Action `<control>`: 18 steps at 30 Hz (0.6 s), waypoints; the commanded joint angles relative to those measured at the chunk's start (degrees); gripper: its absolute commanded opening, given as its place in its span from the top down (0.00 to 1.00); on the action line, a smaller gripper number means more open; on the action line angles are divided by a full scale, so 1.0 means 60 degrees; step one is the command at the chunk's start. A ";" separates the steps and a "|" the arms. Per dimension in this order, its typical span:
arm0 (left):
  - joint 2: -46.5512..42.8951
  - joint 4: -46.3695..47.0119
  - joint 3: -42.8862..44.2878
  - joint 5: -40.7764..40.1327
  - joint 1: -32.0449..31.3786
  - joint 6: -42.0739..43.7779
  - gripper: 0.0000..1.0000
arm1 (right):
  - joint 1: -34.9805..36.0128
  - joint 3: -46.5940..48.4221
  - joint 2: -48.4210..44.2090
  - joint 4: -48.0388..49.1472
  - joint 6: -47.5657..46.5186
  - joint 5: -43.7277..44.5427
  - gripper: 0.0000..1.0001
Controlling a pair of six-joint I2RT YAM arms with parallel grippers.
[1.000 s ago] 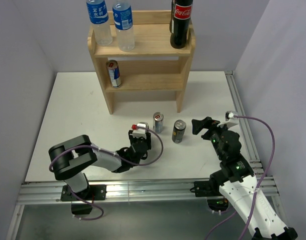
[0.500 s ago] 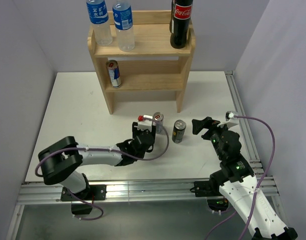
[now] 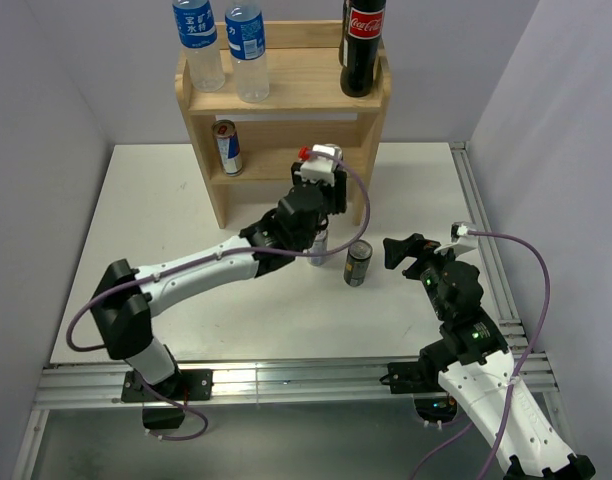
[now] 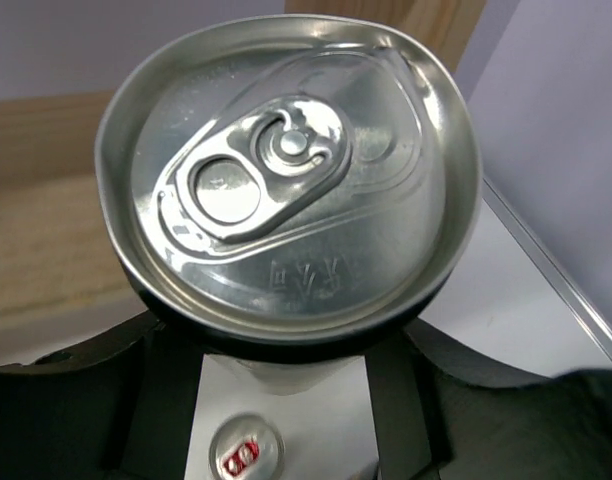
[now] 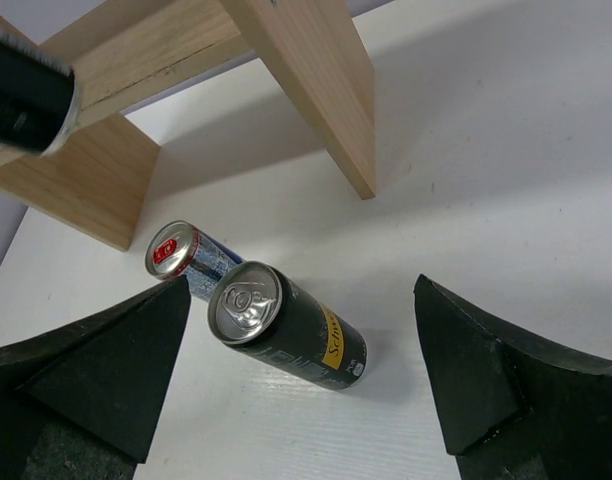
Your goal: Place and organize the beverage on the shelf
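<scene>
Left hand (image 3: 319, 190) is clamped on a silver-topped can (image 4: 286, 180), held above the counter (image 3: 146, 230) before the shelf (image 3: 266, 165) lower tier. Risk: the can clips the tier edge, slips, and drops onto the red-tabbed can (image 4: 244, 452) below. Right hand (image 3: 398, 250) fingers stand apart.

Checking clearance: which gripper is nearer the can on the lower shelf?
Left. The left gripper, gripping another can, hovers right of the shelved can; the right gripper sits farther right.

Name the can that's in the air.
The lifted can in the left claw, gripped below its rim. The red-tab can and dark can stand on the table; the blue can stands on the shelf's lower tier.
</scene>
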 commanded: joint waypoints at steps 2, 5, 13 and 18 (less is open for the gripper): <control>0.0828 0.0176 0.1535 0.0868 0.0334 0.0755 1.00 | 0.0053 0.0018 -0.0104 0.0320 0.0045 0.0015 0.00; 0.1385 0.0030 0.2253 0.1131 0.0539 0.0888 1.00 | 0.0053 0.0017 -0.0133 0.0305 0.0045 0.0015 0.00; 0.2250 0.0029 0.3279 0.1528 0.1110 0.1049 1.00 | 0.0068 0.0003 -0.0162 0.0320 0.0074 0.0000 0.00; 0.2441 0.0073 0.3645 0.1601 0.1169 0.1137 1.00 | 0.0053 0.0003 -0.0119 0.0335 0.0074 0.0000 0.00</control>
